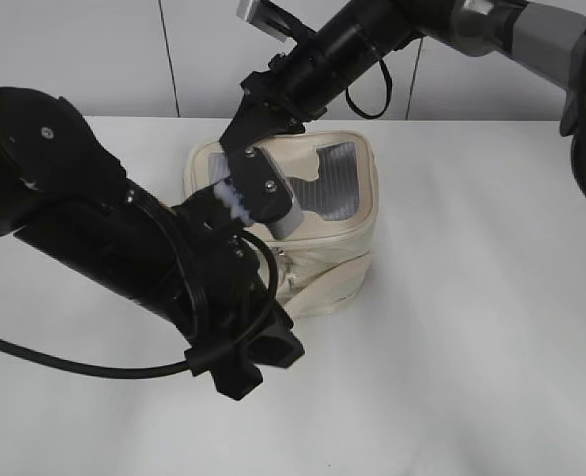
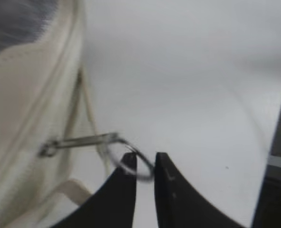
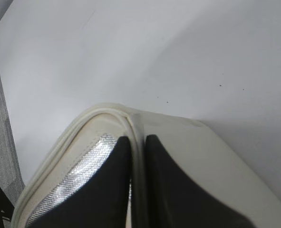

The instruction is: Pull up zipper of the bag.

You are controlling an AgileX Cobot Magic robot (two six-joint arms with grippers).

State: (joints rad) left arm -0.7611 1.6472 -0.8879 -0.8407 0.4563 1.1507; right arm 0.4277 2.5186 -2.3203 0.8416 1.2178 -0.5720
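The cream bag (image 1: 332, 263) stands mid-table with its grey ribbed window (image 1: 337, 178) facing up. My left gripper (image 1: 281, 220) is at the bag's front left. In the left wrist view its black fingers (image 2: 145, 164) are slightly open at the silver ring pull (image 2: 123, 147) of the zipper, whose metal tab (image 2: 78, 141) lies against the bag's side (image 2: 21, 109). My right gripper (image 1: 239, 149) reaches from the upper right to the bag's top left edge. Its fingers (image 3: 139, 142) are slightly open around the cream rim (image 3: 126, 116) beside the silver window (image 3: 78, 175).
The bag stands on a white table (image 1: 471, 347) that ends at a pale wall (image 1: 94, 50) behind. My left arm's black body and cable (image 1: 124, 258) fill the lower left, close to the bag's front.
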